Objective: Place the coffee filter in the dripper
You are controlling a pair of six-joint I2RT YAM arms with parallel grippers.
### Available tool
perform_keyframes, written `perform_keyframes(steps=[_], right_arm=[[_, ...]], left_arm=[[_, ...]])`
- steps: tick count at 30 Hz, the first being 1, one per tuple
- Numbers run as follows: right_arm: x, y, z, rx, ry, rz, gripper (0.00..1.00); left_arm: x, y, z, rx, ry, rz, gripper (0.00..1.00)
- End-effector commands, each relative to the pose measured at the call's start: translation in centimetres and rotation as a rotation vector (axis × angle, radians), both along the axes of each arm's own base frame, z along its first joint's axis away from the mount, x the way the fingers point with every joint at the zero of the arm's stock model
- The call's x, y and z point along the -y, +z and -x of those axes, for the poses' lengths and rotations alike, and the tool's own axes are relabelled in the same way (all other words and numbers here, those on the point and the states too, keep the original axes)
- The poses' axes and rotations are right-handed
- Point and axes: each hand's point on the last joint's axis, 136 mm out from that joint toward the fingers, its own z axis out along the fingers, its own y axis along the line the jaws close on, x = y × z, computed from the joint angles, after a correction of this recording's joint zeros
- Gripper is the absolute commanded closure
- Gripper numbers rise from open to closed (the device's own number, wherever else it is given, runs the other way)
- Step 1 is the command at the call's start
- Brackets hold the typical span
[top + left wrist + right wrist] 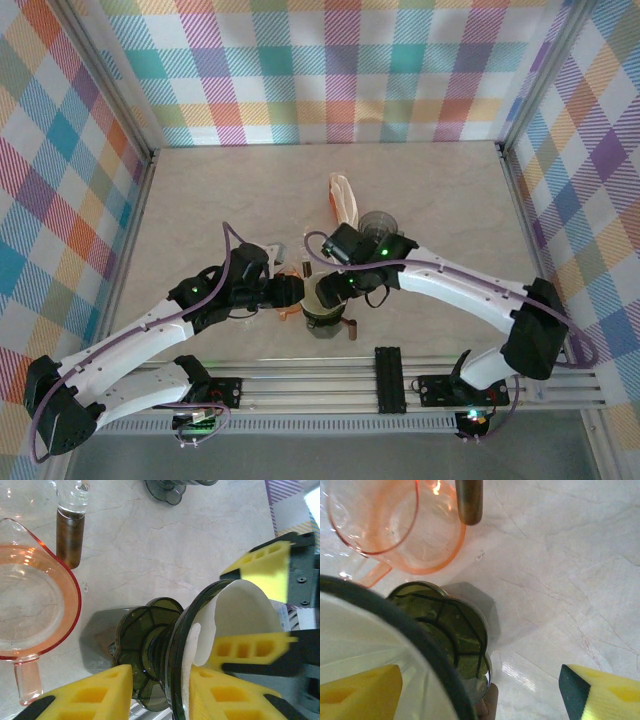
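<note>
Lining the inside of the dripper [150,650], the white coffee filter [240,610] sits at the lower right of the left wrist frame, its paper rising just above the dark rim. The right hand [222,612] is spread wide around it, with one yellow pad above the paper's upper edge and the other lying in front of the paper inside the cone. In the right wrist frame the filter [360,640] fills the lower left, one pad of that hand [480,680] over it and the other well apart at the lower right. The left hand [160,677] pinches the dripper from the bottom of its frame, one pad at the ribbed flange and the other inside the rim.

Both pads are cut off by the frame edge, so the exact contact is hard to judge. A grey block [97,640] lies under the dripper; whether they touch I cannot tell.

A pink pitcher [30,605] stands near, at the left, with a brown-handled glass vessel [70,535] above it. Bare worktop [165,555] opens toward the upper centre. From overhead, both hands meet at the dripper [322,315] in the lower middle, well apart from the checked walls [70,150].
</note>
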Motion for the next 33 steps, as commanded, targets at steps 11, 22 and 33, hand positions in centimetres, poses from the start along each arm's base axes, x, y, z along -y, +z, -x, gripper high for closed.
perform_keyframes(steps=[11, 22, 33], right_arm=[[0.1, 5.8, -0.9, 0.136, -0.042, -0.141, 0.16], [0.7, 8.0, -1.1, 0.196, -0.063, -0.186, 0.15], [2.6, 10.1, -1.4, 0.285, -0.116, -0.222, 0.15]], left_arm=[[0.0, 0.7, 0.1, 0.028, 0.005, 0.004, 0.60], [-0.7, 3.1, 0.2, 0.089, 0.028, 0.048, 0.39], [-4.5, 4.2, -1.4, 0.141, 0.124, -0.071, 0.38]])
